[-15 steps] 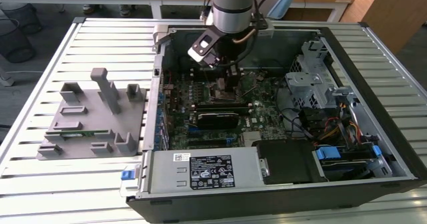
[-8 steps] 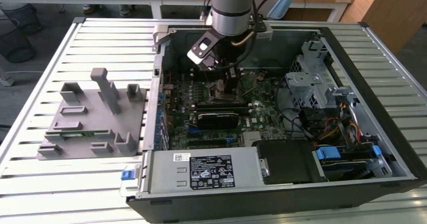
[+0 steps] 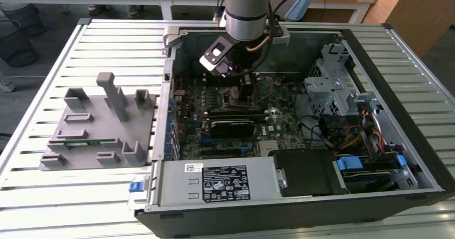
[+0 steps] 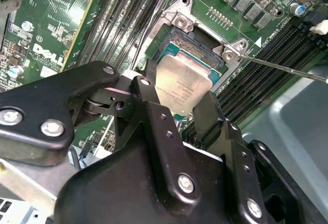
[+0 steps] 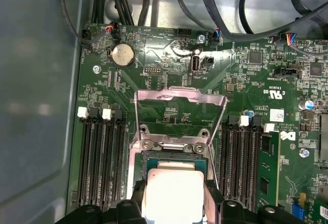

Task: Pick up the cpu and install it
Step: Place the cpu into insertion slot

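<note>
My fingers (image 4: pixel 202 112) were spread wide on the cpu (image 4: pixel 182 83), one on each of two opposite edges, inside the open computer case (image 3: pixel 398 52) that stood on the slatted worktop (image 3: pixel 106 42). In both wrist views the cpu (image 5: pixel 172 193) hung low over the socket (image 5: pixel 174 157) on the motherboard (image 5: pixel 169 65). It sat toward the socket's end away from the hinge, so a strip of the contact field showed on the hinge side. Whether it already touched the socket frame I could not tell.

The load plate (image 5: pixel 179 93) stood swung up and clear. In the second wrist view the thin lever (image 4: pixel 282 67) lay out to one side, so nothing blocked the way down.

As I judged it, doing this step well meant:
- keeping the chip level
- squaring its edges to the socket walls
- centring it before lowering
- lowering it straight, with no sliding across the contacts and no pressing
- opening only once it lay flat in the recess

The chip lay flat, its silver lid facing up and away from the board and its underside toward the socket. It was close to square, so it had no real long axis. Its edges ran roughly parallel to the socket frame and to the memory slots (image 5: pixel 100 157) on either side. I could not make out its corner mark, so which corner was which stayed uncertain
</note>
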